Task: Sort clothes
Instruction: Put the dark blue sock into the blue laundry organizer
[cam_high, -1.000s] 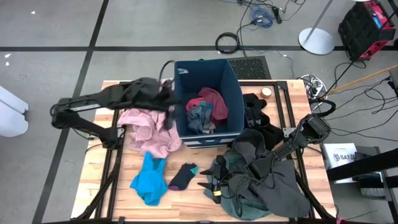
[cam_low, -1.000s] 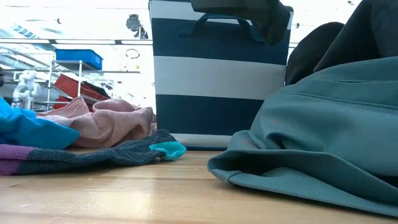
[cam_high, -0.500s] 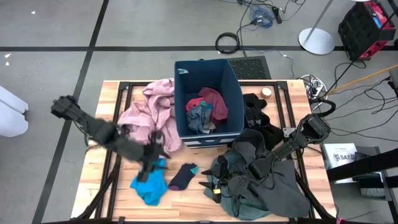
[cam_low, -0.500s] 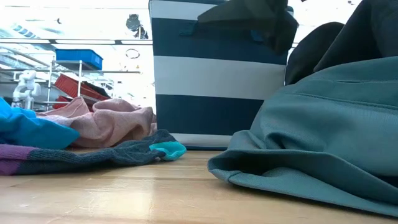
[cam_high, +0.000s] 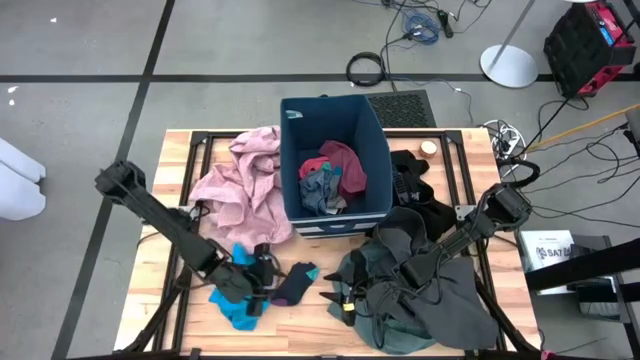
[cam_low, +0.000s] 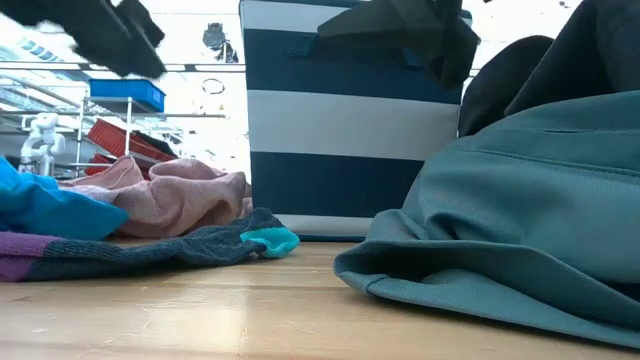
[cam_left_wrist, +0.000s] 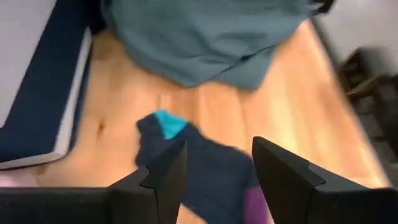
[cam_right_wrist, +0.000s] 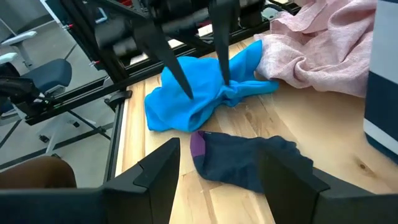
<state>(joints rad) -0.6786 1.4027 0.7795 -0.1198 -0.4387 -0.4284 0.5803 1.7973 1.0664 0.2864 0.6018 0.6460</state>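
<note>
- High view: the left gripper (cam_high: 262, 285) hangs at seven o'clock on the table (cam_high: 160, 300), fingers parted and empty, between the bright-blue piece (cam_high: 236, 305) and the dark sock (cam_high: 296, 284). The dusty-pink garment (cam_high: 243, 190) lies at ten o'clock, against the navy bin (cam_high: 372, 150), which already holds red and grey pieces. The right gripper (cam_high: 352, 300) hovers at five o'clock above the grey-green garment (cam_high: 375, 260), fingers parted, nothing visibly gripped.
- Low view: the grey-green garment (cam_low: 520, 220) slumps in heavy folds at three o'clock; the sock (cam_low: 150, 250) lies flat at eight o'clock, its turquoise toe toward the bin (cam_low: 350, 120).
- Left wrist view: the left gripper's own fingers (cam_left_wrist: 165, 174) stand apart well above the sock (cam_left_wrist: 205, 168), not yet touching it.
- Right wrist view: the right gripper (cam_right_wrist: 214, 171) is released; beyond it lie the sock (cam_right_wrist: 249, 162), the bright-blue piece (cam_right_wrist: 199, 93) and the pink garment (cam_right_wrist: 329, 43).
- Handling judgement: the sock is light, limp and non-fragile; it should pinch easily at mid-length or a raised fold. Flat edges may slip from the fingers.
</note>
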